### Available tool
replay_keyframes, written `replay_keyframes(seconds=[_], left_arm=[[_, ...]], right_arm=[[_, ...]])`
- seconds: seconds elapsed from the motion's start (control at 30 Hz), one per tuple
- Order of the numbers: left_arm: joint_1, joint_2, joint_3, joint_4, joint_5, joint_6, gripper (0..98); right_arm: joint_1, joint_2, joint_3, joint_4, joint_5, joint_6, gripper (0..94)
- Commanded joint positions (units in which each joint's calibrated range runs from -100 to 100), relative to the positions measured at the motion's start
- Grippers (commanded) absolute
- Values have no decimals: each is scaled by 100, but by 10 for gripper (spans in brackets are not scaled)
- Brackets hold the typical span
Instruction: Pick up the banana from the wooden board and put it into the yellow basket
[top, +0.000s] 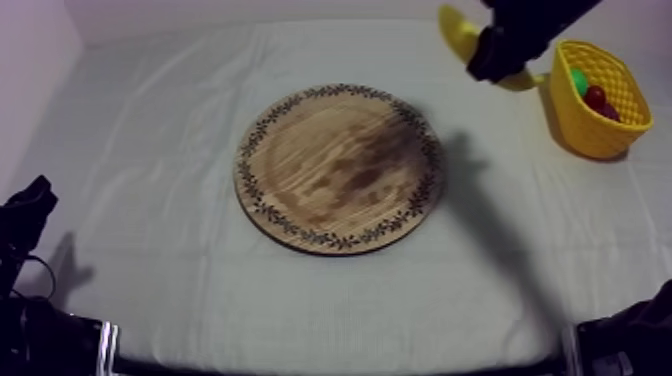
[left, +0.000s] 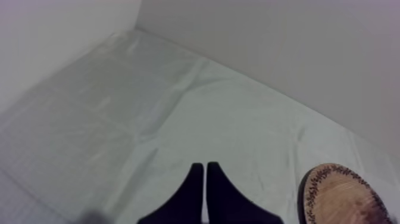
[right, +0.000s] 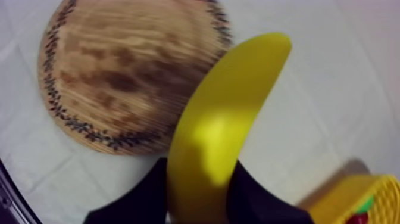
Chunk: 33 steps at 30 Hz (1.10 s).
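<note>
My right gripper is shut on the yellow banana, held in the air at the back right, just left of the yellow basket. From the right wrist the banana sticks up between my fingers, with the round wooden board below and behind it and the basket close by. The board lies bare at the table's middle. My left gripper rests shut at the near left, its fingers together as a wedge over the cloth.
The basket holds a small red fruit and a green fruit. A slice of the board's patterned rim sits beside my left gripper. The white wall runs close behind the table's far edge.
</note>
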<state>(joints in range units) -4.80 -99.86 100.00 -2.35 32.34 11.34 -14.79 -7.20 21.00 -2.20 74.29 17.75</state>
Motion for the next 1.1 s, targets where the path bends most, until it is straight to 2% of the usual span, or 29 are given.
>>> replay_keyframes(seconds=[0.0, 0.27, 0.57, 0.87, 1.07], left_arm=[[-1, 4, 0, -2, 0, 1, 1], [-1, 4, 0, -2, 0, 1, 1], [-1, 4, 0, -2, 0, 1, 1], [-1, 4, 0, -2, 0, 1, 1], [-1, 4, 0, -2, 0, 1, 1]], right_arm=[[390, -216, -44, 16, -35, -87, 223], [1282, 72, -613, 55, 36, -413, 237], [1966, 1126, -1576, 155, -40, -768, 252], [2199, 1814, -1720, 418, -284, -1015, 292], [2282, 1920, -1596, 468, -386, -1075, 359]])
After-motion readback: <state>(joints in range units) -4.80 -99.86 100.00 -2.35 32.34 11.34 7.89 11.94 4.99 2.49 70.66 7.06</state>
